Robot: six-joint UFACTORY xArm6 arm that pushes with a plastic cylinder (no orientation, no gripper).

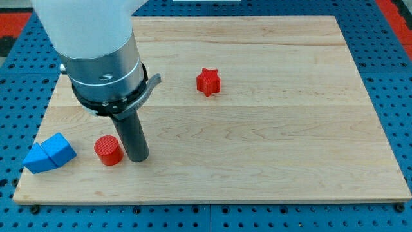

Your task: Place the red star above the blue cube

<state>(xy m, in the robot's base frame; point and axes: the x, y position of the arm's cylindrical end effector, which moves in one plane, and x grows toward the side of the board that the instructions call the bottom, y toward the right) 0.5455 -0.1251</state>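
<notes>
The red star [208,82] lies on the wooden board [270,129], above the middle and left of centre. The blue cube [60,148] sits at the board's lower left edge, touching a blue triangular block [37,158] on its left. My tip [138,158] rests on the board at the lower left, just right of a red cylinder [108,150]. The tip is well below and left of the red star and to the right of the blue cube.
The arm's white and grey body [96,51] covers the board's upper left corner. A blue perforated table [393,71] surrounds the board on all sides.
</notes>
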